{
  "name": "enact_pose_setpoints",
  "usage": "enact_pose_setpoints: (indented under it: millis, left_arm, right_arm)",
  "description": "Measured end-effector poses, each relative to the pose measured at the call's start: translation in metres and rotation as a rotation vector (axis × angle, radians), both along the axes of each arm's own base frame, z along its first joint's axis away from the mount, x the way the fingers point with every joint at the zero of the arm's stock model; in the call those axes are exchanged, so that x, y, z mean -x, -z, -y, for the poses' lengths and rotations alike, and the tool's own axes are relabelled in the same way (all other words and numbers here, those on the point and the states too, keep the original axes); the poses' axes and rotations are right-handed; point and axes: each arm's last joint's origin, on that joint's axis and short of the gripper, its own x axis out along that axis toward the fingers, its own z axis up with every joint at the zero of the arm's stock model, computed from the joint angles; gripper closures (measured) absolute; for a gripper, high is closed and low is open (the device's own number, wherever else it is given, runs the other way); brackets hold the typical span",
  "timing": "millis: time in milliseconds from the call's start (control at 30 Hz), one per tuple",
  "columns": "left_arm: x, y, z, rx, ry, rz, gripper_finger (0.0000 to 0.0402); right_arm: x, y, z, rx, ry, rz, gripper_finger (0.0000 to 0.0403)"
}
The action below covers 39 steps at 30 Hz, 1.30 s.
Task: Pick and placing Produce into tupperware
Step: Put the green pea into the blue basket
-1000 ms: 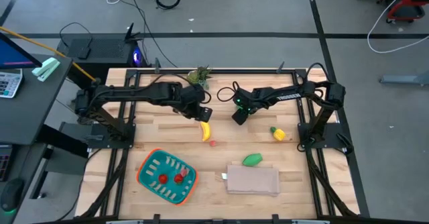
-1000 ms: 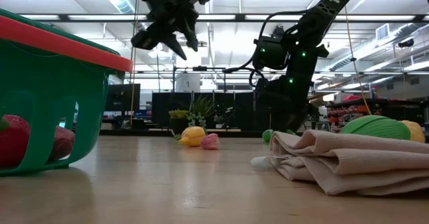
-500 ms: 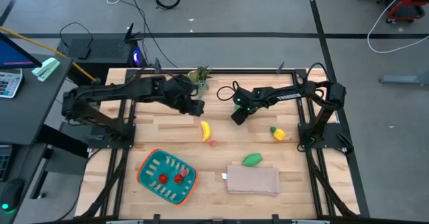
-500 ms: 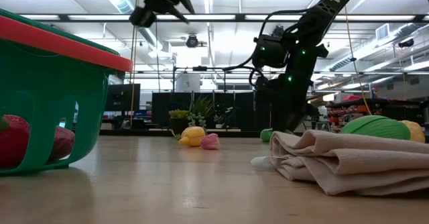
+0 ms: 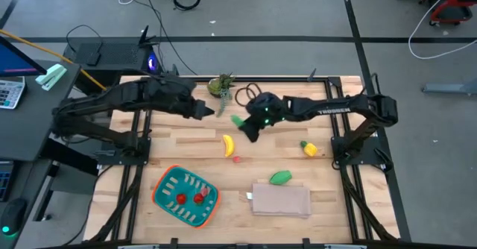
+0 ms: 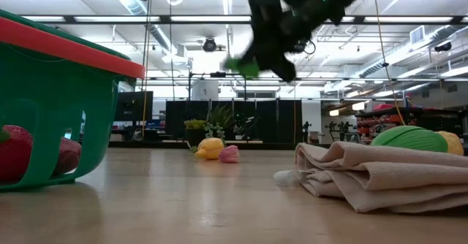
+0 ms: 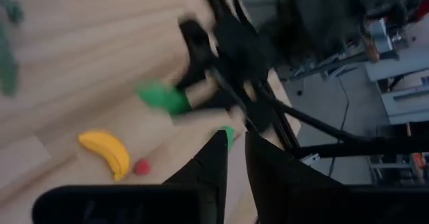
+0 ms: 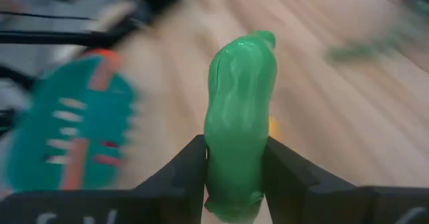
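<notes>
My right gripper [image 5: 243,125] is shut on a green produce piece [image 8: 240,117] above the middle of the table; the low view shows the piece [image 6: 245,67] high above the board. My left gripper [image 5: 206,112] hovers empty to its left, fingers close together [image 7: 236,158]. The yellow banana [image 5: 229,145] and a tiny red piece [image 5: 237,159] lie on the wood below. A yellow piece with a green top [image 5: 308,148] and another green piece [image 5: 280,177] lie further right. The teal tupperware [image 5: 165,180] sits near the front left with red pieces inside. My right gripper pinches the green piece between its two fingers [image 8: 191,165], on the two opposite sides of its lower half [image 8: 228,177]. The piece sticks out beyond the fingertips, along the fingers. It is lifted clear of the table.
A folded beige cloth [image 5: 281,200] lies at the front, right of the tupperware. A green leafy plant [image 5: 220,85] stands at the far edge between the arms. Metal frame rails run along the table's sides.
My right gripper has risen from the table with the green piece and gone toward the table's left edge; the piece is now lifted clear. My left gripper has drawn back from above the banana toward the left and far edges, and upward.
</notes>
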Motion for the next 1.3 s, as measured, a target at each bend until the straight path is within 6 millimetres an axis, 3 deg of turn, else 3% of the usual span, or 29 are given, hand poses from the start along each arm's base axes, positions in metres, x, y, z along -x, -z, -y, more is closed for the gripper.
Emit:
enact_pose_setpoints:
  millis: [167,333,500,667,933,1133,1300]
  left_arm:
    - [0.018,-0.014,0.0,-0.089,-0.028,0.06,0.0354]
    - [0.035,-0.023,-0.004,-0.144,-0.073,0.092,0.0361]
    - [0.044,-0.027,-0.008,-0.195,-0.083,0.106,0.0367]
    - [0.054,-0.031,-0.009,-0.22,-0.092,0.112,0.0372]
    - [0.071,-0.039,-0.007,-0.267,-0.08,0.152,0.0372]
    - [0.082,-0.041,-0.004,-0.288,-0.072,0.153,0.0378]
    - [0.086,-0.037,-0.003,-0.308,-0.052,0.107,0.0376]
  right_arm:
    - [-0.03,-0.041,-0.053,0.079,-0.196,0.167,0.0275]
    - [-0.066,-0.064,-0.096,0.173,-0.333,0.27,0.0283]
    - [-0.099,-0.06,-0.129,0.181,-0.422,0.267,0.0275]
    - [-0.119,-0.059,-0.156,0.207,-0.498,0.283,0.0278]
    - [-0.144,-0.026,-0.185,0.177,-0.53,0.248,0.0278]
    - [-0.156,0.027,-0.202,0.121,-0.524,0.134,0.0275]
    - [-0.158,0.052,-0.216,0.121,-0.551,0.105,0.0276]
